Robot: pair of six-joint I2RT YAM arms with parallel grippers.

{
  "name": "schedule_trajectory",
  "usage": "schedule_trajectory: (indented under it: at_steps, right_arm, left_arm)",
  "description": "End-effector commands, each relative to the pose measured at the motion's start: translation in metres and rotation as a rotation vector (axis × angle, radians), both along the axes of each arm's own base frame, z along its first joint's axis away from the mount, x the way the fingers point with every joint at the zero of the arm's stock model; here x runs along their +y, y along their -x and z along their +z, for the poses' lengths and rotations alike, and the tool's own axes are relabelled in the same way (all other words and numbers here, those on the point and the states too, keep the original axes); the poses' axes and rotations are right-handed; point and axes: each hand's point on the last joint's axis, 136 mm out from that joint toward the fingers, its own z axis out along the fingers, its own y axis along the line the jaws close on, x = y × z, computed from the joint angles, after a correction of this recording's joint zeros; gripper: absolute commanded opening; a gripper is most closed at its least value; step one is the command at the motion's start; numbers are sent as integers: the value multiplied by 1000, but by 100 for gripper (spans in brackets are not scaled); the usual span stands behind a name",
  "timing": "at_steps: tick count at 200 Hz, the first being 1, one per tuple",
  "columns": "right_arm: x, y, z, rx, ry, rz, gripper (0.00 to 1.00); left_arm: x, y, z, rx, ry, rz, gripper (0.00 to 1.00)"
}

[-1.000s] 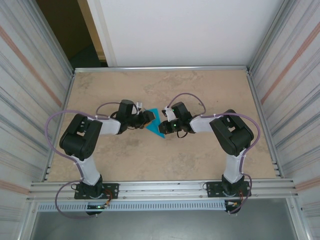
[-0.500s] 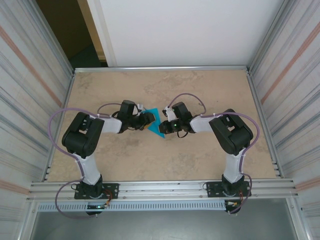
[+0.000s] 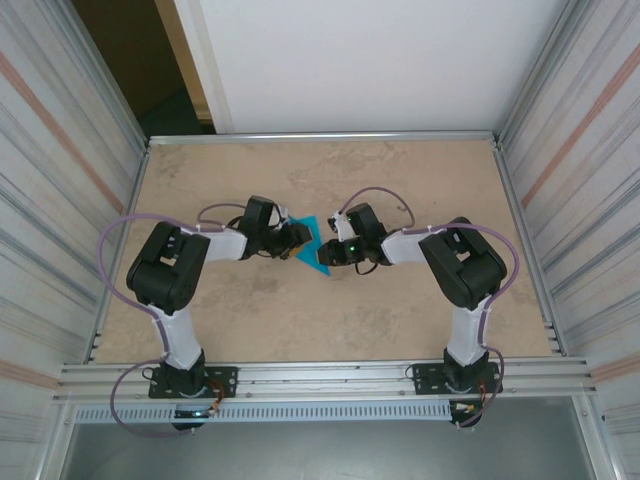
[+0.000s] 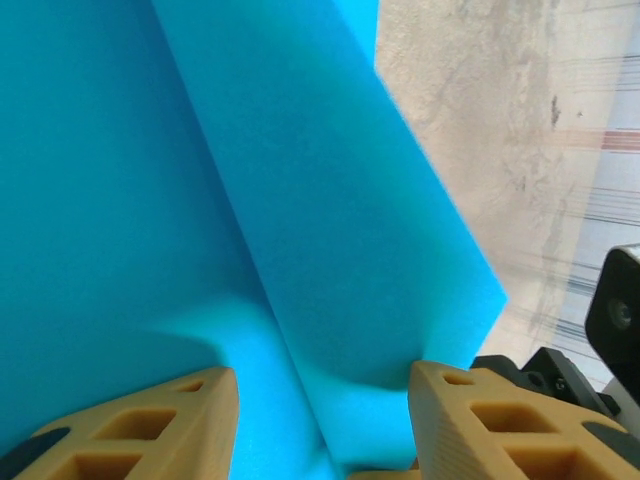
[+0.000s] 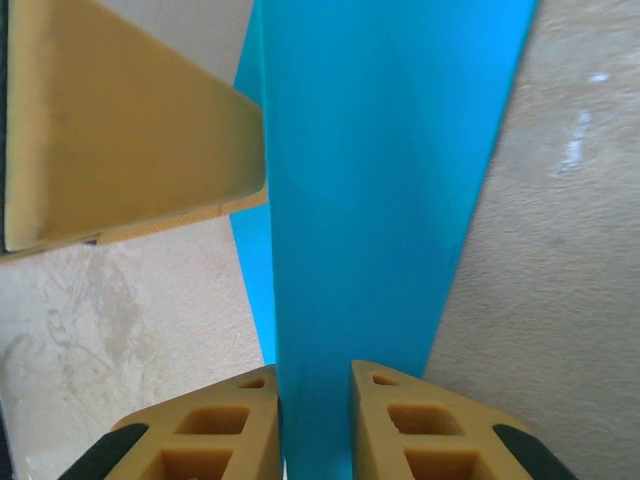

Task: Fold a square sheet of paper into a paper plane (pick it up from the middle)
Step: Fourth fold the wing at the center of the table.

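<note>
Pale striped walls (image 3: 60,200) box in a mottled beige bench (image 3: 400,330). The left arm (image 3: 165,275) and right arm (image 3: 460,265) reach inward so that their wrists almost meet at mid-bench. Between them lies the sheet of paper (image 3: 312,242), teal and creased into a pointed shape.

From the right wrist, the paper runs as a long band straight ahead of the right fingers (image 5: 200,430), which are slightly apart and opening at its near end. One left finger sits just beside the band's left edge, further out.

The left fingers (image 4: 150,425) stand part-way apart astride a raised fold whose crease slants away to their upper left. Whether they grip it cannot be told. The right arm seems to have the narrower opening for the next crease.
</note>
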Motion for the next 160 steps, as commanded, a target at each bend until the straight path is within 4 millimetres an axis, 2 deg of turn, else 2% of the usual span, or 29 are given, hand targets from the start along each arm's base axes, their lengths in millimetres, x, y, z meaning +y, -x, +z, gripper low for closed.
schedule_trajectory:
  at_steps: [1, 28, 160]
  right_arm:
    - [-4, 3, 12, 24, -35, -29, 24]
    - [-4, 6, 16, 30, -39, -32, 26]
    - [6, 7, 5, 65, -19, 18, 27]
  left_arm:
    - [27, 30, -50, 181, -185, 20, 49]
    - [31, 36, -58, 235, -239, 15, 48]
    - [42, 50, -79, 346, -394, 6, 46]
